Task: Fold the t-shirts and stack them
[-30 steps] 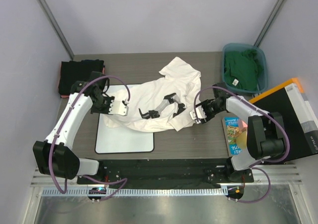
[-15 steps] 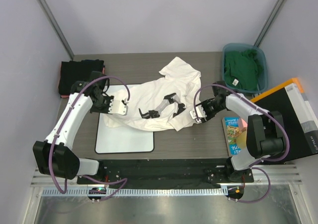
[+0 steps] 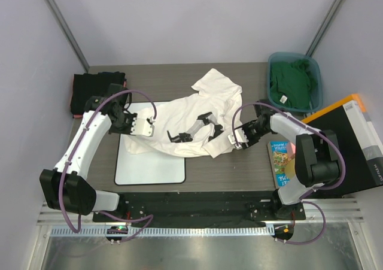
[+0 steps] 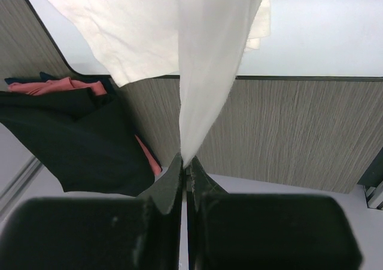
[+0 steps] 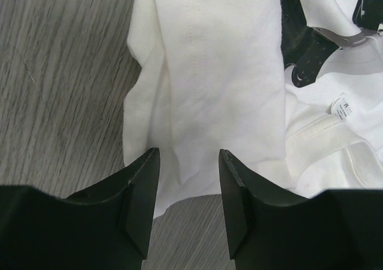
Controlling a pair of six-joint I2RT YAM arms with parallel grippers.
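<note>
Top external view: one white t-shirt (image 3: 197, 111) lies partly on one board (image 3: 149, 168). Left gripper (image 3: 151, 125) clamped on its edge; right gripper (image 3: 235, 139) fingers apart over its opposite edge. One green t-shirt (image 3: 290, 81) in one bin (image 3: 317, 78).

Table (image 3: 161, 78): board (image 3: 149, 165), t-shirt (image 3: 206, 108), bin (image 3: 318, 90)

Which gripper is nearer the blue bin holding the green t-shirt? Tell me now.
Right. The right gripper hovers open at the white t-shirt's right edge, left of the blue bin. The left gripper, shut on that shirt, is across it, above the white board.
</note>
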